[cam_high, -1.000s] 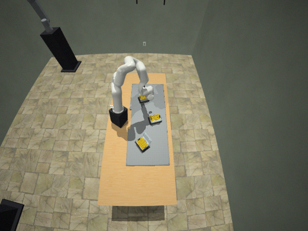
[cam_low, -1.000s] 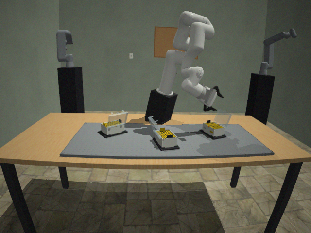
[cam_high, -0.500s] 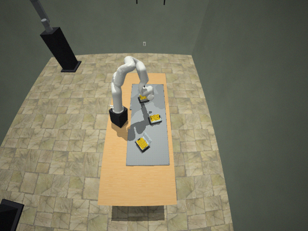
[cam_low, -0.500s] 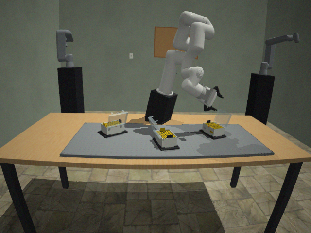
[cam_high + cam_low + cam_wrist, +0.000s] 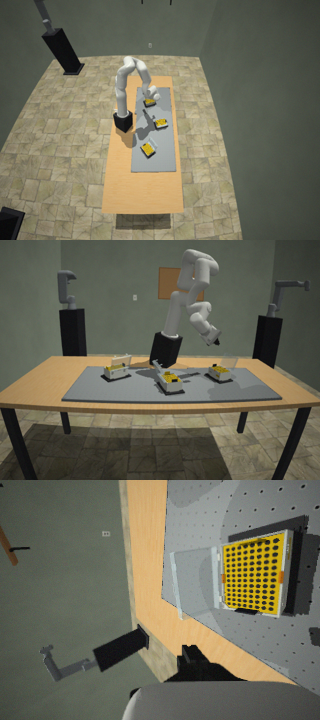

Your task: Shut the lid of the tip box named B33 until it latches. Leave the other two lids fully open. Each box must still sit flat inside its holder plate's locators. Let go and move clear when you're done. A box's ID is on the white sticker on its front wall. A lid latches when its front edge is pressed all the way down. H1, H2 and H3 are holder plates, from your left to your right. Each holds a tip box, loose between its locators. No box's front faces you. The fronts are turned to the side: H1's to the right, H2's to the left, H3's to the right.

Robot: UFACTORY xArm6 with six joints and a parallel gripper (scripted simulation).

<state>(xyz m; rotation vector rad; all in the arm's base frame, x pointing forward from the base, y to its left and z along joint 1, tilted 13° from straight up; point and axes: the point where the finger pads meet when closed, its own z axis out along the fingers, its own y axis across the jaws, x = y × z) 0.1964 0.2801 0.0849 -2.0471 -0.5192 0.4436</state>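
The white six-joint arm [image 5: 180, 309] rises from its black pedestal [image 5: 158, 353], folds over at the elbow and angles its wrist downward. Its dark tool [image 5: 216, 342] hangs in the air, fingers closed together on nothing.

Three tip boxes in a row on a mat

The mat [image 5: 232, 392] lies on the surface [image 5: 38, 384]; left box [image 5: 115, 371], middle box [image 5: 170, 382], right box [image 5: 219, 373], with the end effector [image 5: 216, 342] above the right one.

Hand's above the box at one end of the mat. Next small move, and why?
Probably lower the shut hand toward the raised clear lid of that tip box. The hand hangs above it, touching nothing, and the lid is open. No ID sticker is readable, so B33 is unconfirmed.
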